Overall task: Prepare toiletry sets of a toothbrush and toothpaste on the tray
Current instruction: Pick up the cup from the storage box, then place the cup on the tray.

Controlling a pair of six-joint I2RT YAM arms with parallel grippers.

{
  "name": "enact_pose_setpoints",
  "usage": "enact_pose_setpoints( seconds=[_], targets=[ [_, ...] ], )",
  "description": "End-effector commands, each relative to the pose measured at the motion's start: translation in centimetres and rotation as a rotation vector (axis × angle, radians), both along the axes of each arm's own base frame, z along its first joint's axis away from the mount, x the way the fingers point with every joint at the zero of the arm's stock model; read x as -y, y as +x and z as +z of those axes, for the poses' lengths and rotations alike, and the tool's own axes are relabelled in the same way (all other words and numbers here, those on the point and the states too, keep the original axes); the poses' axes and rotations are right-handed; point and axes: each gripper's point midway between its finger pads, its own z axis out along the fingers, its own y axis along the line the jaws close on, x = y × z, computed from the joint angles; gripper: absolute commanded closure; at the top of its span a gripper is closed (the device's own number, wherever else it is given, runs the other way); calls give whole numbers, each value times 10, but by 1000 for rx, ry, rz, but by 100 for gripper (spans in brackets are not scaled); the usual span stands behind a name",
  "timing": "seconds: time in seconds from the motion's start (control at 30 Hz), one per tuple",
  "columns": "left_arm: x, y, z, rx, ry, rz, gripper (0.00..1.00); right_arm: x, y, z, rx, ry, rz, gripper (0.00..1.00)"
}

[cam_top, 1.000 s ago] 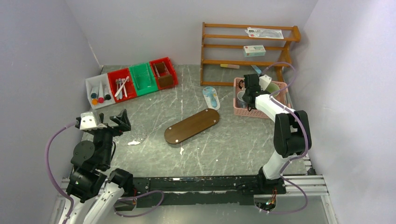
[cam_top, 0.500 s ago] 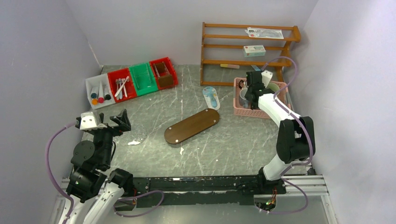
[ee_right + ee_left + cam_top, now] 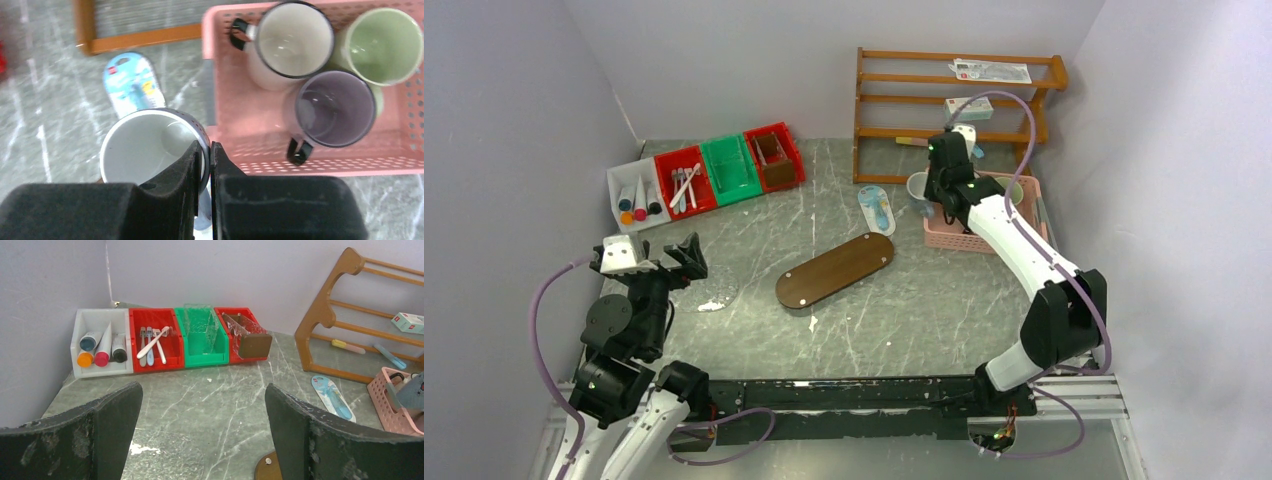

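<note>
Tray (image 3: 835, 270) sits bare mid-table. Your right gripper (image 3: 205, 155) is pinched almost closed on one wall of a grey mug (image 3: 145, 150), held up beyond the tray's far right end, beside the pink basket (image 3: 310, 160). If you swing fast, that thin pinch may let the mug pivot or slip. Left gripper (image 3: 202, 405) gapes wide, empty, left of the tray. Grey marbled tabletop (image 3: 904, 320), white scuffs; plain lilac walls.

mugs (image 3: 295, 40): four
bins (image 3: 155, 335): four, two red, one green, one white
tubes (image 3: 102, 342) in white bin (image 3: 97, 315): four
tray (image 3: 834, 270): one
pink basket (image 3: 310, 160): one
wooden rack (image 3: 894, 77): one
</note>
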Motion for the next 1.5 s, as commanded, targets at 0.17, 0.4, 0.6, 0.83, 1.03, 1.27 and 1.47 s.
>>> enact_pose_setpoints(
  seconds=[0.17, 0.4, 0.6, 0.83, 1.03, 1.27, 1.47],
  targets=[
    [2, 4, -2, -4, 9, -4, 3, -83, -26, 10, -17, 51, 227, 100],
    [3, 5, -3, -10, 12, -4, 3, -101, -48, -12, -75, 62, 281, 100],
    [2, 6, -4, -16, 15, 2, 3, -109, -64, -35, -125, 65, 303, 100],
    [2, 6, -4, -17, 16, 1, 3, -114, -68, -48, -134, 55, 312, 100],
    [2, 6, -4, -15, 14, 0, 3, -117, -61, -50, -99, 35, 325, 100],
    [3, 6, -3, -13, 14, -4, 3, -117, -58, -57, -85, 7, 354, 100],
    [3, 6, -3, -12, 13, -4, 3, -119, -55, -62, -72, -7, 376, 100]
  ],
)
